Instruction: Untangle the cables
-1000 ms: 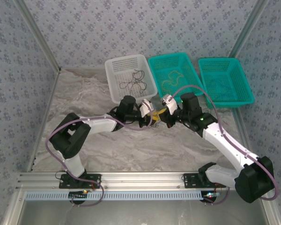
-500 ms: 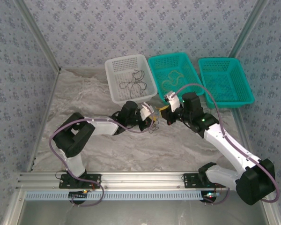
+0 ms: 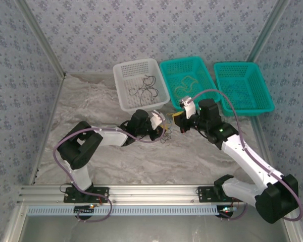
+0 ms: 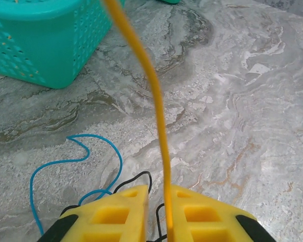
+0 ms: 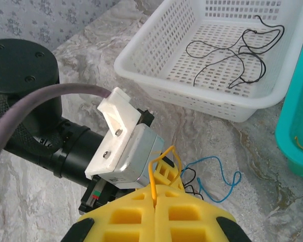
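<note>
Top external view: the left gripper (image 3: 161, 122) and the right gripper (image 3: 179, 117) meet nose to nose in the middle of the table (image 3: 91, 111). The baskets sit at 12 o'clock from them.
Where the yellow cable (image 4: 157, 101) is: it runs in a slack arc from one gripper to the other, up off the table.
Where the blue cable (image 4: 121, 162) is: it lies flat on the table in a loose curl, at 10 o'clock from the left gripper's fingers (image 4: 116, 212) in the left wrist view.
Where the black cable (image 4: 141, 173) is: it peeks out right by those fingers, next to the blue one. I think the two cross there.
How the cables will feel: my guess is very light, thin and floppy. They bend any way and can slip out of a loose hold. A hard tug could pull a knot tighter.
Where to grab: I would pinch one cable on a bare bit close to the crossing, then lift it away slowly.
Left gripper: its fingers are nearly together, with a small gap. The yellow cable goes through the gap, against one finger. I cannot tell if it is squeezed tight.
Right gripper: closed all the way, with the yellow cable pinched. A little loop sticks out past the tips.
White basket (image 5: 156, 75): at 12 o'clock in the right wrist view.
Teal basket (image 4: 50, 55): at 10 o'clock in the left wrist view.
</note>
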Motion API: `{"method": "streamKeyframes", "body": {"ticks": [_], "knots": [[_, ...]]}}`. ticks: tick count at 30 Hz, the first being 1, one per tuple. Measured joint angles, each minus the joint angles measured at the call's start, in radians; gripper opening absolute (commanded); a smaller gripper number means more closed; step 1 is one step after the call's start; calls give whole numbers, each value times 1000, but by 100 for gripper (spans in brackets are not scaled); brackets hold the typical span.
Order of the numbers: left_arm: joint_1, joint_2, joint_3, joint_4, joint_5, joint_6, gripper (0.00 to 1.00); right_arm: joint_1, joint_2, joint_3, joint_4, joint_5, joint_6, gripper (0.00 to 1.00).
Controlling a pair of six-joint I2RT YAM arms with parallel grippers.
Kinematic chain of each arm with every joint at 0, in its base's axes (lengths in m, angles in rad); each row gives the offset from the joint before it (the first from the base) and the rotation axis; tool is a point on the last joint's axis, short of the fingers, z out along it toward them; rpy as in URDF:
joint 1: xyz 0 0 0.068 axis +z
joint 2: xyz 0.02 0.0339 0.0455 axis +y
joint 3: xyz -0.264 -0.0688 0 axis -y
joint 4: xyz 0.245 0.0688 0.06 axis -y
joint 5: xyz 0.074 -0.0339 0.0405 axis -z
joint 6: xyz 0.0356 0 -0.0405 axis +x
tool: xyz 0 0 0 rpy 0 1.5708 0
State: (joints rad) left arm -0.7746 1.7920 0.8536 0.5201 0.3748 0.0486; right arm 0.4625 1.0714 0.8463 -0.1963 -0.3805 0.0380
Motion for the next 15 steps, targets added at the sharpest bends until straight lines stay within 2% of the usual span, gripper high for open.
{"method": "streamKeyframes", "body": {"ticks": [15], "knots": [[2, 0, -18, -24, -77, -77, 17, -18, -5, 9, 19, 11, 42, 0]]}}
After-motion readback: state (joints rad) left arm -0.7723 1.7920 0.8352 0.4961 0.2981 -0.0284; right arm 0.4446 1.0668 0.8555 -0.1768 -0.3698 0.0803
